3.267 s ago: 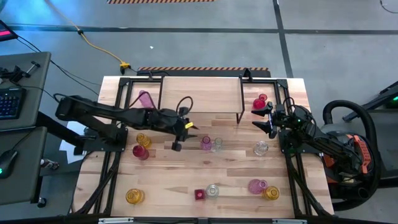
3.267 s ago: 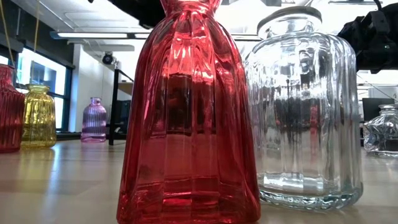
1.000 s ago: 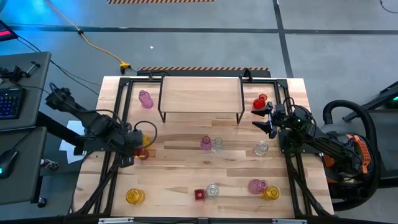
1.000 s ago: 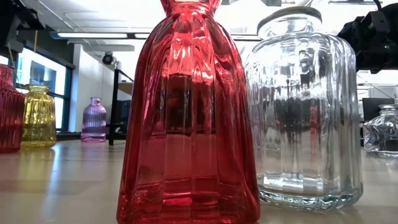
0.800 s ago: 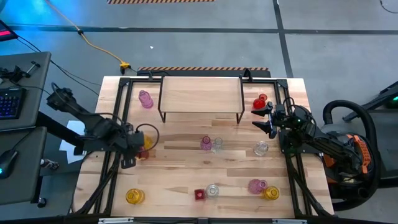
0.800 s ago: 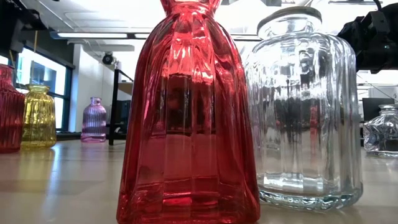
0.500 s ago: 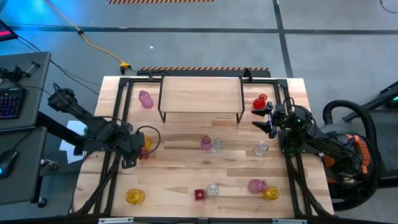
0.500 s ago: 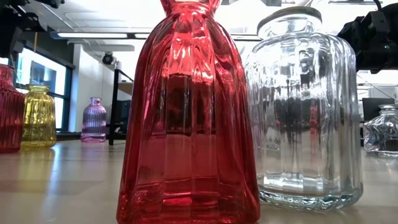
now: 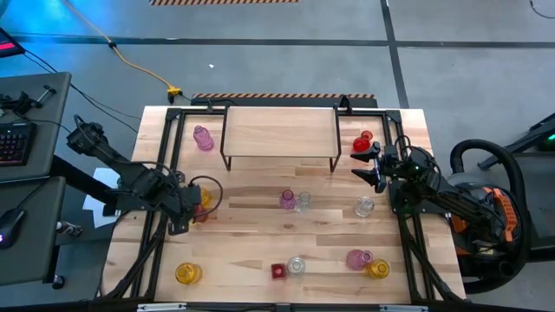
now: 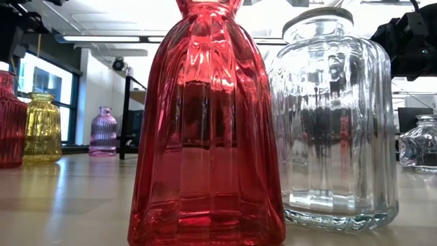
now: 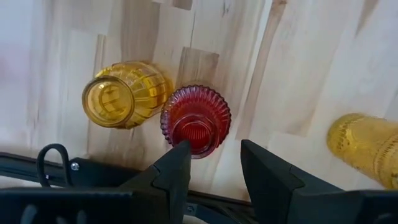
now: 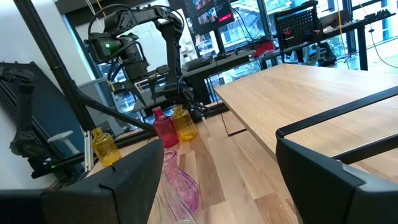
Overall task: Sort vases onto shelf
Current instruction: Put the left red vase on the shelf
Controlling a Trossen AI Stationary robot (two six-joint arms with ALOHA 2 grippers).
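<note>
At the table's (image 9: 260, 225) nine o'clock edge, the left hand (image 11: 214, 163) is poised directly above a ribbed red vase (image 11: 195, 119), its fingers parted but empty, with a yellow vase (image 11: 126, 93) touching that vase. A descending finger could be caught on the rim or the yellow neighbour toppled. At three o'clock the right hand (image 9: 371, 163) is held wide open and empty beside the bare shelf (image 9: 279, 132).

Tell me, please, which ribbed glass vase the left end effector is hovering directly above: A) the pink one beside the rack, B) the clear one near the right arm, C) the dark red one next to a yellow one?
C: the left end effector hangs open over the dark red ribbed glass vase, which touches the yellow glass vase.
</note>
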